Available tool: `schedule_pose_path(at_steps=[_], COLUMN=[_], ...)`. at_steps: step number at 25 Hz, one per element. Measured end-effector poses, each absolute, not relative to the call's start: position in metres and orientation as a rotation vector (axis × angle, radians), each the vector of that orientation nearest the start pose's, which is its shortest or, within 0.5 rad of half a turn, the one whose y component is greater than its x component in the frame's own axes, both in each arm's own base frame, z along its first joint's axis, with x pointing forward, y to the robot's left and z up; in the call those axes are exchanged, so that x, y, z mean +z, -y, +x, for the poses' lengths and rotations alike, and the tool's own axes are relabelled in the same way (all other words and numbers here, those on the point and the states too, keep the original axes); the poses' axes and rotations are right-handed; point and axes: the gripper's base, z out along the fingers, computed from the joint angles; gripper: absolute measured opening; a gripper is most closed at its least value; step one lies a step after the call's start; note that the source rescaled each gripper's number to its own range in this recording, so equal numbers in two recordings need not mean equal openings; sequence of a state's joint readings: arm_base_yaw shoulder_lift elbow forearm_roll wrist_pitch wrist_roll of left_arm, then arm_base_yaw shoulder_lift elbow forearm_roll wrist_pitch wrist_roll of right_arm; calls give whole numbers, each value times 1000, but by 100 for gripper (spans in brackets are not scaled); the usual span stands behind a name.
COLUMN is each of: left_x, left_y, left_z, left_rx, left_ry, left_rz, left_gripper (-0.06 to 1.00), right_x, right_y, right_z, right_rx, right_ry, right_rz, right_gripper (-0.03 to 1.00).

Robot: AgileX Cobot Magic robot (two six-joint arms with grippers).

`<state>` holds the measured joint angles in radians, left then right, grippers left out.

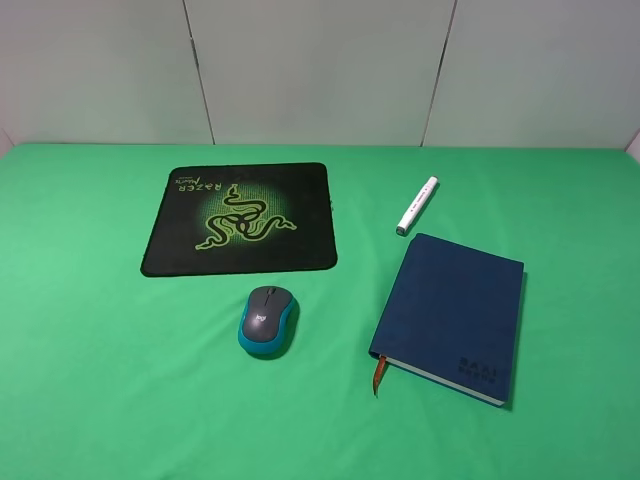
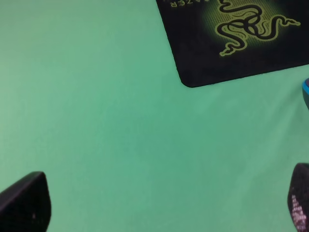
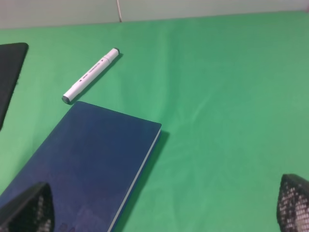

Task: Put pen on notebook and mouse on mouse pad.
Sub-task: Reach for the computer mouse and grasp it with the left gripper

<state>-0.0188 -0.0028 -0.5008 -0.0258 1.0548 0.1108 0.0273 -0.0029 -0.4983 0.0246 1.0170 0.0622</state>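
A green cloth [image 1: 90, 380] covers the whole work surface, filling the lower two thirds of the exterior high frame. Behind it, across the top of the frame, stands a pale grey panelled wall [image 1: 320, 70], split by two thin dark seams [image 1: 198, 70], one left of centre and one right of centre. The right wrist view shows soft wrinkles [image 3: 193, 111] in the cloth.
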Motion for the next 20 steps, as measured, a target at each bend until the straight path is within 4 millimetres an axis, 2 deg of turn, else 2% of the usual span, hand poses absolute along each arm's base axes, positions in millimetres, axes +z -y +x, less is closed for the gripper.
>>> schedule_pose_path(at_steps=[20], left_x=[278], left_y=[1], left_z=[-5], left_rx=[40], left_ry=[-2038], left_rz=[130], left_gripper=[94], right_x=[280], right_y=[-2], right_z=[-3], right_rx=[87], right_ry=[-1999], right_rz=[34], right_gripper=[100])
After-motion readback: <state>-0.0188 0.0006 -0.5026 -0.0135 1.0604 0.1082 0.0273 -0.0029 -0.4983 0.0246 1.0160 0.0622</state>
